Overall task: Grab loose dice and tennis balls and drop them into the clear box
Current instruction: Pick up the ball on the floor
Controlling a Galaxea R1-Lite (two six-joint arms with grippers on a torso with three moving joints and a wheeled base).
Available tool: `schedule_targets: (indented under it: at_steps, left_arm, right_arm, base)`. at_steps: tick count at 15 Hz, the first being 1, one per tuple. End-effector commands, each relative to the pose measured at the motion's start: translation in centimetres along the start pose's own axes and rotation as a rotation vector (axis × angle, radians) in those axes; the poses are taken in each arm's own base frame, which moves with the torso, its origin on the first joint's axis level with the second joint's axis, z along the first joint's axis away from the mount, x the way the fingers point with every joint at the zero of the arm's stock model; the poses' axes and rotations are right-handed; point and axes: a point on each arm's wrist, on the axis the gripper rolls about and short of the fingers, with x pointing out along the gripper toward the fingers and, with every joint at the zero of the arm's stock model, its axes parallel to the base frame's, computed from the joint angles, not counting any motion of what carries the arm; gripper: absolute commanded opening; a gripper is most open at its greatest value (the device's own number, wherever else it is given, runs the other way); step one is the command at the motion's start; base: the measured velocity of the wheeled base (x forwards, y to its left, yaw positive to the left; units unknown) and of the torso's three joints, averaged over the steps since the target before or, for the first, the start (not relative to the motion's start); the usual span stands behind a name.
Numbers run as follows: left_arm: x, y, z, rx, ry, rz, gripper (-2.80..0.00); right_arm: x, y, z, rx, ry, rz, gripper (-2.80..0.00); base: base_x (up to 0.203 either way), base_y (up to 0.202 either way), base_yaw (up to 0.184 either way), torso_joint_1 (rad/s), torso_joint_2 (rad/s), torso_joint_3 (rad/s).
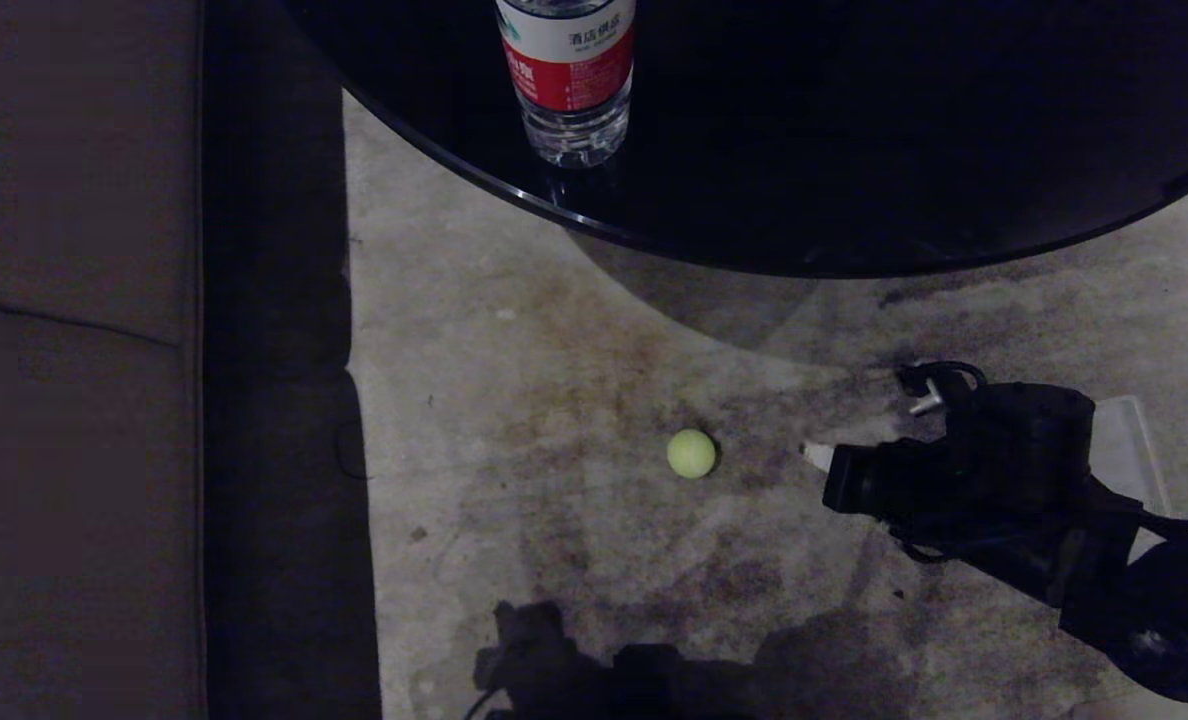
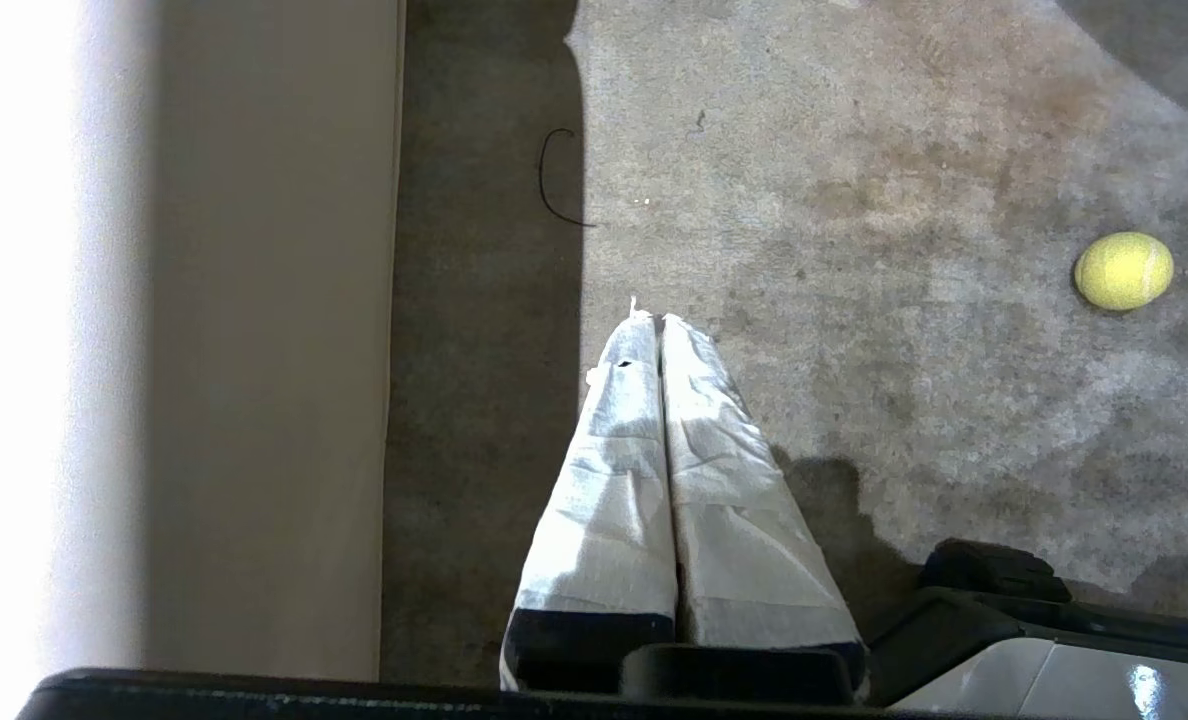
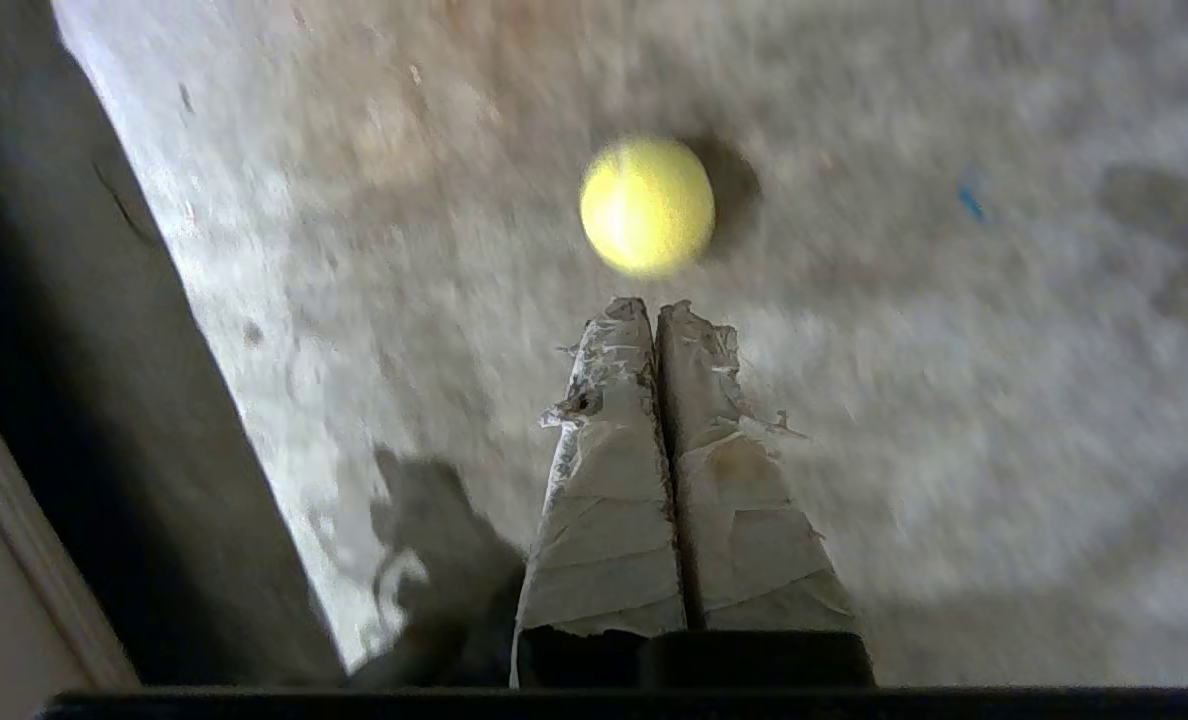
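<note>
Reaching for the tennis ball (image 1: 691, 453) on the open floor (image 1: 514, 330) near the round desk's (image 1: 854, 200) front edge, our right gripper (image 3: 656, 308) is still well above the floor and short of the ball, fingers pressed together, empty; we judge they must spread wide before straddling, since it rolls

We see a fuzzy, matt tennis ball (image 1: 691, 453) on a rough, stained matt floor (image 1: 514, 380). At upper right a round surface (image 1: 854, 150) looks glossy black; on it a clear plastic bottle (image 1: 566, 75) wears a smooth printed label. Both claws have fingers (image 3: 644, 470) wrapped in creased, frayed whitish tape. The sofa (image 1: 74, 400) at left looks cloth-covered.
</note>
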Motion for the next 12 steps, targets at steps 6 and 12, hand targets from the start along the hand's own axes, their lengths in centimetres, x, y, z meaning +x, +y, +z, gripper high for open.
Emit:
schedule_targets:
  at_steps: [6, 12]
  left_arm:
    - [0.0, 0.0, 0.0, -0.002, 0.001, 0.001, -2.8]
    - [0.0, 0.0, 0.0, -0.001, 0.001, 0.001, -2.8]
  right_arm:
    - [4.4, -0.7, -2.8, -0.002, -0.008, 0.015, -2.8]
    - [8.1, -0.5, -4.2, -0.006, -0.043, 0.041, -2.8]
  base:
    - [0.0, 0.0, 0.0, 0.0, 0.0, 0.0]
    - [0.0, 0.0, 0.0, 0.0, 0.0, 0.0]
